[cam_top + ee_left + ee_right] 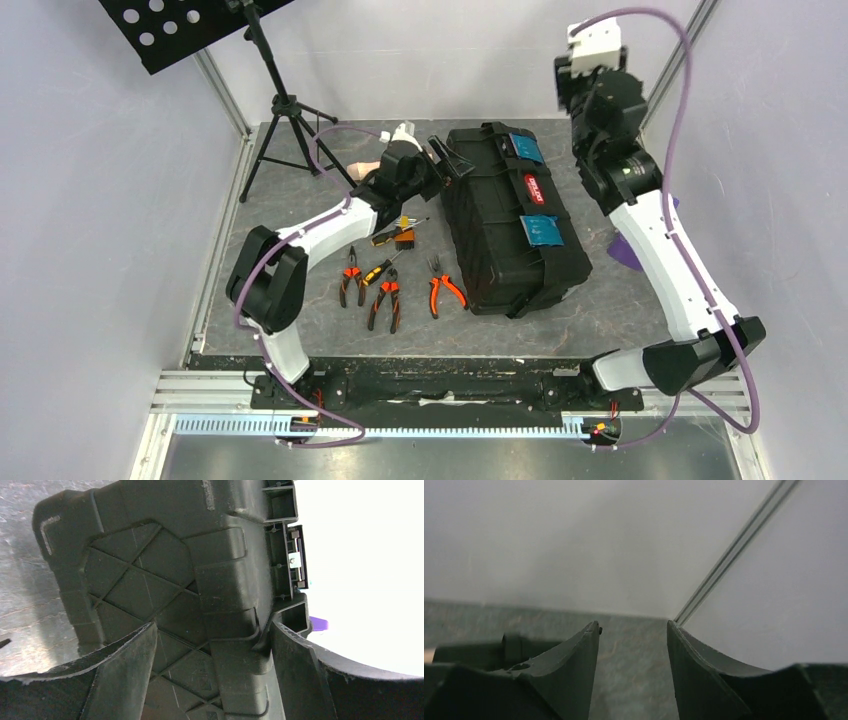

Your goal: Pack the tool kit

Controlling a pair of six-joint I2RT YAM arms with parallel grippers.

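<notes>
Pale grey walls [90,220] and aluminium framing enclosed a dark mottled table [620,300]. The black toolbox [510,230] lay directly ahead of the left gripper [213,622], whose jaws stood spread wide, released. The right gripper [633,626] hung high, parted on nothing, with the toolbox below to its left. Pliers [445,292] and screwdrivers [400,232] lay nearer the robot's base than the left gripper. The handle's red label [535,188] bore white writing too small to read.

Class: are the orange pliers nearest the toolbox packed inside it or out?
Out. The pliers lie on the table, just left of the toolbox, apart from it.
</notes>
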